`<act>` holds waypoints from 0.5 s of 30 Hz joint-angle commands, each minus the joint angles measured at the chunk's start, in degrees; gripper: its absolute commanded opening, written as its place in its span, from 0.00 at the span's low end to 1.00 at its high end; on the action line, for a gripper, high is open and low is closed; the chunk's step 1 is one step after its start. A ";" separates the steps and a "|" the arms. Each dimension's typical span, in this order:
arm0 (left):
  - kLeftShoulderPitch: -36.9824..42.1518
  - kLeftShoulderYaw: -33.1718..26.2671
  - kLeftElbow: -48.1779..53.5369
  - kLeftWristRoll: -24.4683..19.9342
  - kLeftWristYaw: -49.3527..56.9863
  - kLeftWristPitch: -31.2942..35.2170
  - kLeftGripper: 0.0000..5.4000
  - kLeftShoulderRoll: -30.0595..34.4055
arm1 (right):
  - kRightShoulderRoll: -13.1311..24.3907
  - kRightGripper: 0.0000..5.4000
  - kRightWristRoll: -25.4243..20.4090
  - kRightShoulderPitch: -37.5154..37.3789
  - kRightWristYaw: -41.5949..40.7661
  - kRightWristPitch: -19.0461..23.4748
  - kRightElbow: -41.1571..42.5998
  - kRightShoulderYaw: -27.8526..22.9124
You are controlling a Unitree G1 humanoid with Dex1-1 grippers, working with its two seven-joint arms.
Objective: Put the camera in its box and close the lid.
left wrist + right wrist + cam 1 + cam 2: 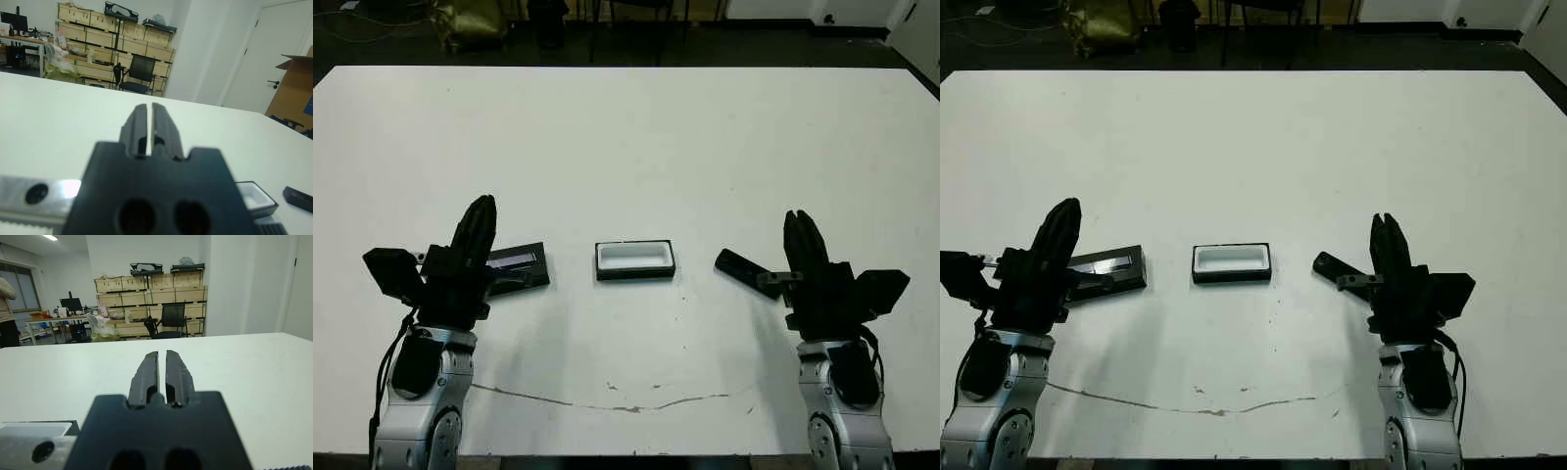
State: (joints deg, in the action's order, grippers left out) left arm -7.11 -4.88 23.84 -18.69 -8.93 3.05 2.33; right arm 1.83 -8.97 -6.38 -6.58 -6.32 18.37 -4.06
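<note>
Camera (738, 264) lies flat on the white table (626, 147), right of the open box (635, 259), just beside the right gripper (800, 227). Lid (521, 265) sits left of the box, partly under the left gripper (480, 215). Both grippers' fingers are nearly together, holding nothing. Tabletop has a thin crack (607, 403) near the front edge. Room behind: stacked wooden crates (146, 291), an office chair (166, 320), a white door (288, 58).

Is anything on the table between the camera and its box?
No, nothing visible. The camera lies to the right of the open box, with only bare white table between them. The lid lies on the box's other side.
</note>
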 commanded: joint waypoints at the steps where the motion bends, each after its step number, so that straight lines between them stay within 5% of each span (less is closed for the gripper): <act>1: -0.96 0.00 -1.05 0.70 -0.01 0.11 0.00 0.34 | 3.09 0.00 1.07 -0.72 -1.00 -1.55 -0.63 -2.24; 15: -0.67 -0.19 -0.85 0.35 -0.32 0.68 0.00 0.63 | 14.54 0.00 -8.99 -1.92 -10.69 8.22 3.21 -9.43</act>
State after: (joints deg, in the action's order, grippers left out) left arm -7.11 -4.93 23.70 -18.36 -8.98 2.97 2.34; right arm 14.46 -17.06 -7.41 -15.99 -0.27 21.35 -12.63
